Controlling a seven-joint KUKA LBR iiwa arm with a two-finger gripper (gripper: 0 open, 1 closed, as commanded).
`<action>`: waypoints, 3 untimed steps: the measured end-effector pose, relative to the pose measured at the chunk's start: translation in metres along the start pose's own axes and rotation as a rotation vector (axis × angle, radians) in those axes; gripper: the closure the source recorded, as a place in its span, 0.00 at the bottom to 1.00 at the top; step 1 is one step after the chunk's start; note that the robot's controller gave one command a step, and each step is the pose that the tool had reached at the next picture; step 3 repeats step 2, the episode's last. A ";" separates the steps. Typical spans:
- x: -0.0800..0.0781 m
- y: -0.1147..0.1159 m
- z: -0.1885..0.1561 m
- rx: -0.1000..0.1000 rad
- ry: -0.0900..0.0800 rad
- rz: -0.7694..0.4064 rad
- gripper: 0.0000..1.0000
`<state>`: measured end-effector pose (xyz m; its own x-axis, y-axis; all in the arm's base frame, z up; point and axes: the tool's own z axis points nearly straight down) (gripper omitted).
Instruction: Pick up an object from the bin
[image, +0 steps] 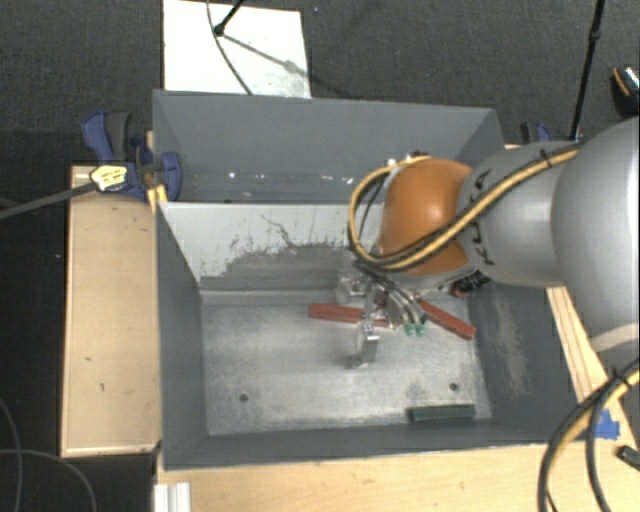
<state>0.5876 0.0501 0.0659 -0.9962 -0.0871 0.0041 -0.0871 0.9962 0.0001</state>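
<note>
The gripper (366, 347) hangs low at mid-bin (181, 330), its tip near the floor; how wide it stands I cannot tell. The arm (560, 220) reaches in from the right, with the orange cover (420, 212) at its left end. A red bar (333, 314) lies just behind the gripper, long axis left-right. A second red bar (449, 323) slants off right. A green bar (440, 411) lies along the front wall.

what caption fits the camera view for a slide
Gripper down beside a red strip, dark block lying apart at front right
</note>
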 end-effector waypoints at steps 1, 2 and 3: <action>-0.002 0.000 -0.005 -0.001 -0.007 0.004 1.00; 0.013 0.009 -0.205 0.000 -0.016 -0.008 1.00; 0.013 0.009 -0.205 0.000 -0.016 -0.008 1.00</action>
